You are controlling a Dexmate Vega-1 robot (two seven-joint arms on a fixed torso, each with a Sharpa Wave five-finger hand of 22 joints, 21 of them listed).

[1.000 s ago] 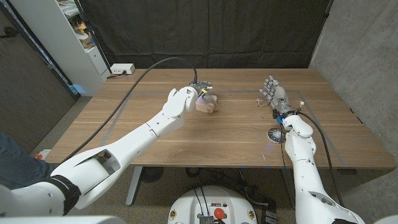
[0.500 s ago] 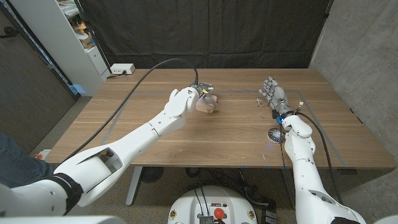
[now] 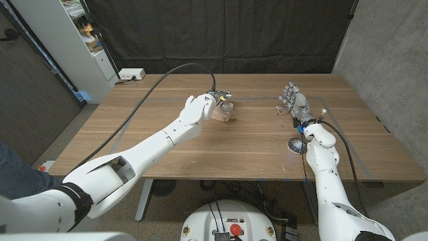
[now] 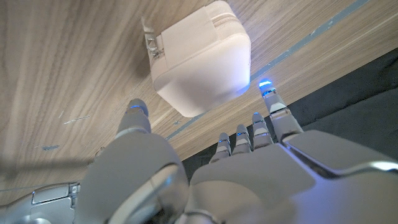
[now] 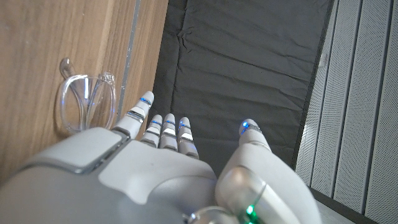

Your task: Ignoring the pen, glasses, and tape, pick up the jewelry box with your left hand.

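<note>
One small, pale square jewelry box with rounded corners (image 4: 200,57) lies on the wooden surface (image 3: 167,144), near its middle. Just beside the box is the left hand (image 3: 217,102); its fingers (image 4: 272,107) are spread around the box, and I cannot tell if they touch it. Well apart from the box, the right hand (image 3: 294,104) has its fingers apart, holding nothing, near the clear-framed glasses (image 5: 84,102).

I see the jewelry box (image 3: 224,113) (image 4: 200,57), pale, rounded and closed, resting on the wooden table at my twelve o'clock, slightly left.
</note>
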